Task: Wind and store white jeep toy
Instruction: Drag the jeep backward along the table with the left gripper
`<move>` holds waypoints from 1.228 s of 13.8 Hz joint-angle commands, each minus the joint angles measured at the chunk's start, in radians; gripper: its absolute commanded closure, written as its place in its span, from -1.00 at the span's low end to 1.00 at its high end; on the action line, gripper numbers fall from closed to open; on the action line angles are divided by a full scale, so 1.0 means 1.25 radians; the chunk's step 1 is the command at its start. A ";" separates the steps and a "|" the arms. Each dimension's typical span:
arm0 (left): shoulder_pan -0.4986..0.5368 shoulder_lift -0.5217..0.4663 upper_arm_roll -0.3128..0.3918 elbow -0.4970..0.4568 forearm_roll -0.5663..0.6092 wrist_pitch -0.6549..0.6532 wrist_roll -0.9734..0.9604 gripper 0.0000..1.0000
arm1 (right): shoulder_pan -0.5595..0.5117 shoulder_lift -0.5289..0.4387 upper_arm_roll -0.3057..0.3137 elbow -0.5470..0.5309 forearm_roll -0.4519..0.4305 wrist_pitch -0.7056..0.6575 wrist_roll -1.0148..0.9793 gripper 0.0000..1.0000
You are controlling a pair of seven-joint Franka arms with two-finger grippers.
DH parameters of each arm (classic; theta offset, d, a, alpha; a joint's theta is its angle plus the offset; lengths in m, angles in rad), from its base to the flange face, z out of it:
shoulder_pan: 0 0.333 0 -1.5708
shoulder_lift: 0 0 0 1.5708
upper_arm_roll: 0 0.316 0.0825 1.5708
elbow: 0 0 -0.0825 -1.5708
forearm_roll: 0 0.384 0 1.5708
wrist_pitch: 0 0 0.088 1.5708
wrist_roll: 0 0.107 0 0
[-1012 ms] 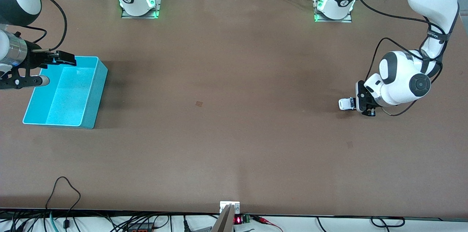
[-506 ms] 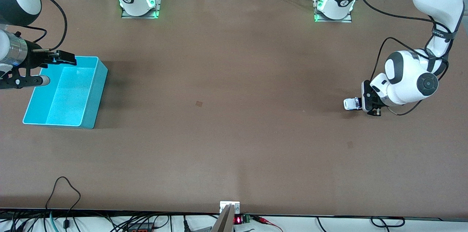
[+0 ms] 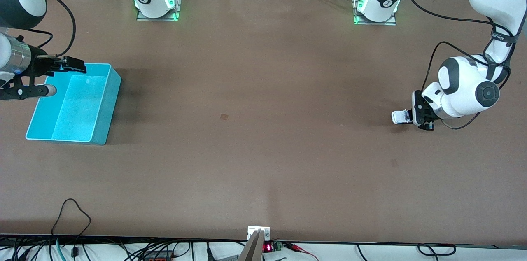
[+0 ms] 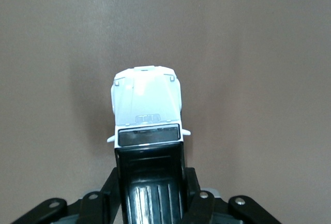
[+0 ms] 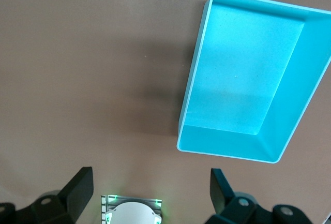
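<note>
Change: since the earlier frames we see the left claw [image 3: 411, 117] and the white jeep toy [image 3: 400, 117] it holds shift toward the left arm's end of the bench [image 3: 263, 137]; the right claw and the bin stay as they were.
Left claw: we see it low at the bench surface at about three o'clock in the front view, its jaws pressed together on the jeep's rear, black-roofed half.
White jeep toy: clamped in the left claw, its white hood sticking out clear of the fingers [image 4: 199, 203]; in the left wrist view the windshield and hood [image 4: 147, 105] show just ahead of the black roof. We cannot tell whether its wheels touch the bench.
Right claw: we find it [image 3: 61, 78] at about nine o'clock in the front view, hovering over the corner of the cyan bin nearest the right arm's base, jaws spread wide with nothing between them; this arm waits.
Cyan bin: we see it [image 3: 113, 100] at the right arm's end of the bench, well apart from the jeep, with nothing in it in the right wrist view [image 5: 243, 79].
</note>
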 commanded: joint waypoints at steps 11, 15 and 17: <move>0.067 0.075 -0.006 0.027 0.060 0.020 0.032 0.34 | 0.001 -0.003 0.003 0.004 -0.009 -0.012 -0.004 -1.00; 0.095 0.090 -0.006 0.040 0.060 0.020 0.068 0.34 | 0.001 -0.003 0.003 0.004 -0.009 -0.012 -0.004 -1.00; 0.109 0.091 -0.006 0.040 0.060 0.020 0.084 0.35 | 0.001 -0.003 0.003 0.004 -0.009 -0.012 -0.004 -1.00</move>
